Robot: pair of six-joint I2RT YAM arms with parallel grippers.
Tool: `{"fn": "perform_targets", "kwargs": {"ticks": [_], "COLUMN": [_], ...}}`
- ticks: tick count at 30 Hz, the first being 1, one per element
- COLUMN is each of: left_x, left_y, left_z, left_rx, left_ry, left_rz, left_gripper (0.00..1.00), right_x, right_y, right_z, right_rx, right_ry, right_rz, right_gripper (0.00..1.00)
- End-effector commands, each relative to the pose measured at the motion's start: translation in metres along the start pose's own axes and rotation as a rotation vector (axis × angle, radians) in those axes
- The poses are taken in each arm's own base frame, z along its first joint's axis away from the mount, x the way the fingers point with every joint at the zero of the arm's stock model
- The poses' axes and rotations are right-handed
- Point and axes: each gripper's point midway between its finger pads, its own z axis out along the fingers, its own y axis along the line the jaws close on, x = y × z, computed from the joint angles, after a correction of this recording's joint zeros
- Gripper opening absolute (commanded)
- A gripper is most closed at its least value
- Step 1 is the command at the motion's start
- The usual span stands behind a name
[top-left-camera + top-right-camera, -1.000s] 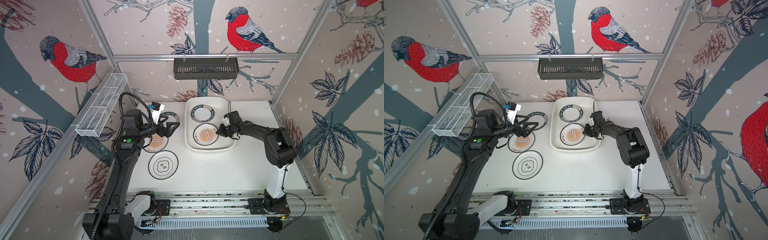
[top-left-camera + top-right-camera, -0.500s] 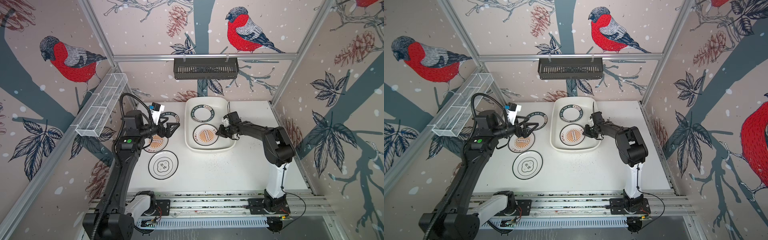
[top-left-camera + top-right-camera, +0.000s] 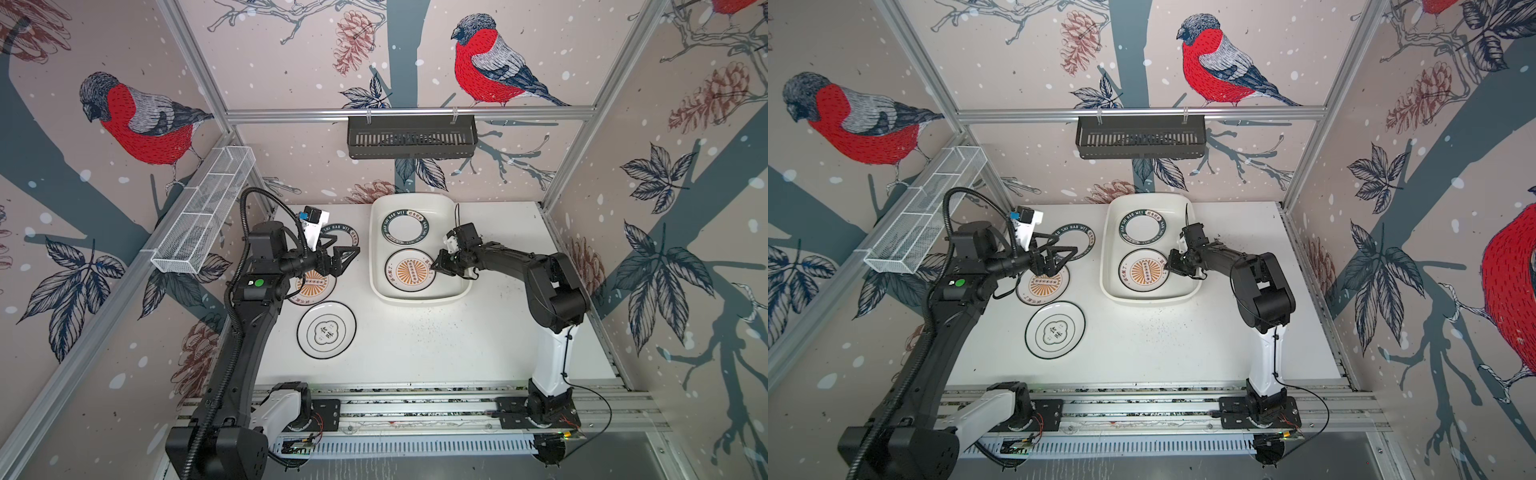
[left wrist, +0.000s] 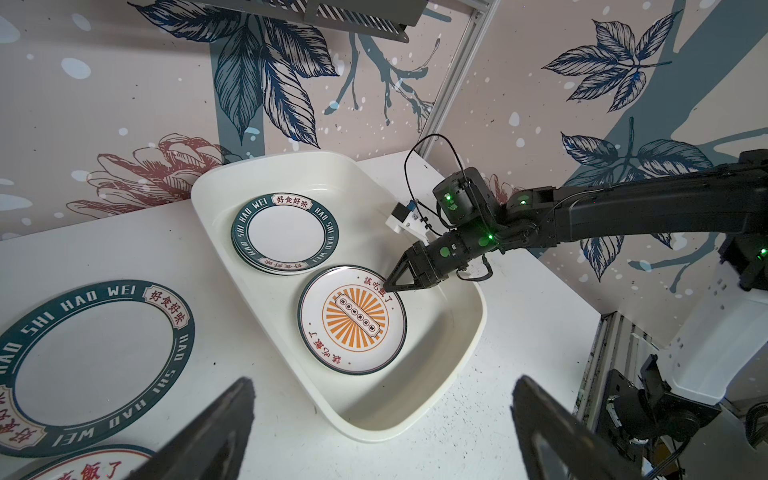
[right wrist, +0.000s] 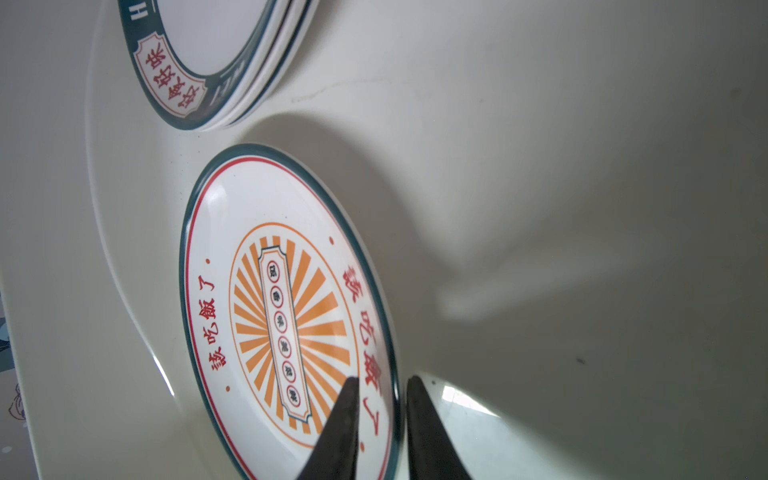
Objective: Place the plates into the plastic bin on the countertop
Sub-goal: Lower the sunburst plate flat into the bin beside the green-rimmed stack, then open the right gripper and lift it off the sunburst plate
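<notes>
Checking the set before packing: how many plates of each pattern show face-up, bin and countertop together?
Teal-lettered plates: 2
Orange sunburst plates: 2
Black-rimmed cloud plate: 1
Total: 5 faces showing. The teal one in the plastic bin tops a stack, so more lies hidden beneath.

Light was bright and diffuse. Soft shadows lay on the plastic bin (image 5: 540, 124) ahead of the right gripper (image 5: 383, 379), with glare just beside its blurred fingers (image 5: 424, 436). Wrist views bowed at the edges.
</notes>
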Motion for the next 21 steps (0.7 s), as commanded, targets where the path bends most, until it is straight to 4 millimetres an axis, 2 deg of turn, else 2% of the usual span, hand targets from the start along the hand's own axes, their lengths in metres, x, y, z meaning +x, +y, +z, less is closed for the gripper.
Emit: {"fn": "perform_targets", "kwargs": {"ticks": [1, 6, 14, 18, 21], "left_x": [-0.008, -0.009, -0.013, -0.011, -0.009], "left_y": [-0.004, 0.0, 0.018, 0.028, 0.035], "left_z": [-0.002, -0.003, -0.003, -0.003, -0.003], "left_rx": [0.017, -0.011, -0.115, -0.162, -0.201], "left_ry": [-0.029, -0.029, -0.039, -0.038, -0.032], "left_rz": [0.033, 0.04, 0.039, 0.042, 0.053], "left_gripper": [0.96, 0.97, 0.97, 0.97, 0.96], "right_x": [-0.004, -0.017, -0.046, -0.049, -0.041], "right_y": [0.001, 0.008, 0.046, 0.068, 0.087], "right_z": [-0.006, -0.024, -0.092, -0.124, -0.14], "right_rx": [0.013, 0.015, -0.012, -0.044, -0.075], "right_ry": [-0.011, -0.067, -0.241, -0.299, -0.323], "right_rz": [-0.015, -0.028, -0.111, -0.153, -0.199], "right_gripper": [0.25, 0.28, 0.32, 0.32, 0.32]}}
